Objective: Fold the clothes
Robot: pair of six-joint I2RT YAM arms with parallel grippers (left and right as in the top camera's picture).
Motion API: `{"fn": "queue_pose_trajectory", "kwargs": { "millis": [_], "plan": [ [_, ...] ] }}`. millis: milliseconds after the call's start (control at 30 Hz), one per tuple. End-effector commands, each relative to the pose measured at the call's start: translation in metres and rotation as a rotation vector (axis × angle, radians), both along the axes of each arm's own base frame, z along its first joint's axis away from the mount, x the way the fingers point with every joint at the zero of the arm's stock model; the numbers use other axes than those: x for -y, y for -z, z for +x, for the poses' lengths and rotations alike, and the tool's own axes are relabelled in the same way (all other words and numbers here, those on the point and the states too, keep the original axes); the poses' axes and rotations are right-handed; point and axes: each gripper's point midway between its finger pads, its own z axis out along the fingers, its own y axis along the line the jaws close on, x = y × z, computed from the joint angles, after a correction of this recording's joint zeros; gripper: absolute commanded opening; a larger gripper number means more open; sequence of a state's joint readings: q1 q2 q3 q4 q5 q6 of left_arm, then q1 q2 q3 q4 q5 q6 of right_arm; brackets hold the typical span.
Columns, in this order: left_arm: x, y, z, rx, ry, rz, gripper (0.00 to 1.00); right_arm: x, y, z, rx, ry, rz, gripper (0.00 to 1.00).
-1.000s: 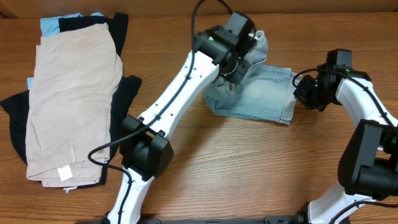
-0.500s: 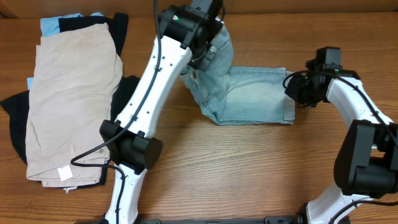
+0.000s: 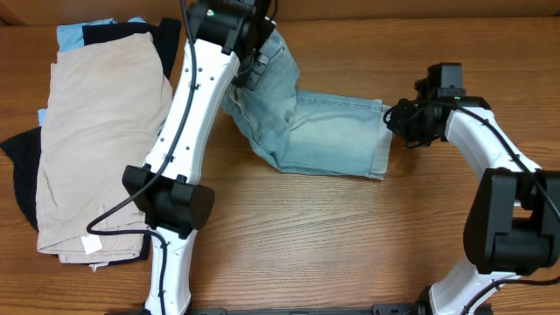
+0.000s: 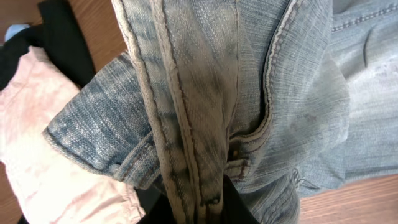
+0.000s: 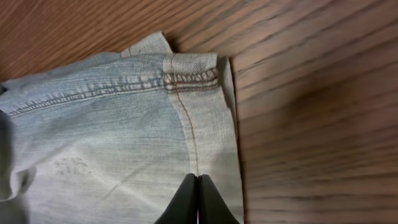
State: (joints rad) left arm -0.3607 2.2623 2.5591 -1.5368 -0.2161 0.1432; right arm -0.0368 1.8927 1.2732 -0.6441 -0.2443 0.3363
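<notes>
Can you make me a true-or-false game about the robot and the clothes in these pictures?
1. The left end effector grips the denim shorts. True.
2. The beige shorts lie at the robot's right. False: they lie at its far left.
3. The right end effector is wide open. False: it is shut on the hem of the denim shorts.
4. Black clothes lie under the beige shorts. True.
</notes>
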Motion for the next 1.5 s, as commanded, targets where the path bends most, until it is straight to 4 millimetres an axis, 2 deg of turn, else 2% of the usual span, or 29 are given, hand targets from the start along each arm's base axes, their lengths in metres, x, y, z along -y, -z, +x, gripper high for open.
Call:
{"fn": "queue_pose_trajectory", "kwargs": {
  "millis": [0,200,300,467,567,733,967,1067,1100,1167,1267,1367,1467],
  "plan": [
    [-0.003,-0.015,0.007,0.058,0.019,0.018,0.04,-0.01,0.023,-0.004,-0.05,-0.014,-0.002,0.04],
    [0.005,-0.017,0.01,0.079,0.009,-0.009,0.04,-0.016,0.043,-0.005,-0.087,-0.011,0.003,0.04],
    [0.019,-0.016,0.008,0.064,0.036,-0.074,0.04,-0.014,0.049,-0.007,-0.102,-0.003,-0.01,0.04],
    [0.085,-0.017,-0.01,-0.053,0.125,-0.438,0.04,-0.014,0.052,-0.006,-0.104,-0.002,-0.013,0.04],
    [0.117,-0.012,-0.017,-0.106,0.171,-0.553,0.04,-0.014,0.052,-0.006,-0.103,0.001,-0.011,0.04],
    [0.16,0.023,-0.03,-0.192,0.197,-0.556,0.04,-0.014,0.052,-0.005,-0.101,0.001,-0.012,0.04],
    [0.218,0.053,-0.054,-0.232,0.311,-0.535,0.06,-0.013,0.051,-0.005,-0.1,0.004,-0.006,0.04],
    [0.235,0.065,-0.062,-0.242,0.341,-0.517,0.22,-0.015,0.041,-0.001,-0.087,0.002,0.062,0.04],
    [0.238,0.068,-0.064,-0.239,0.347,-0.506,0.31,-0.015,0.034,0.001,-0.078,0.004,0.093,0.04],
    [0.243,0.077,-0.066,-0.241,0.352,-0.481,0.57,-0.011,0.011,0.008,-0.044,0.007,0.144,0.07],
    [0.244,0.089,-0.067,-0.249,0.348,-0.45,0.99,0.006,-0.033,0.012,0.018,0.04,0.166,0.26],
    [0.244,0.093,-0.065,-0.25,0.346,-0.447,1.0,0.029,-0.075,0.009,0.069,0.091,0.16,0.66],
    [0.242,0.091,-0.057,-0.223,0.339,-0.451,1.0,0.05,-0.101,0.001,0.103,0.128,0.149,0.76]
  ]
}}
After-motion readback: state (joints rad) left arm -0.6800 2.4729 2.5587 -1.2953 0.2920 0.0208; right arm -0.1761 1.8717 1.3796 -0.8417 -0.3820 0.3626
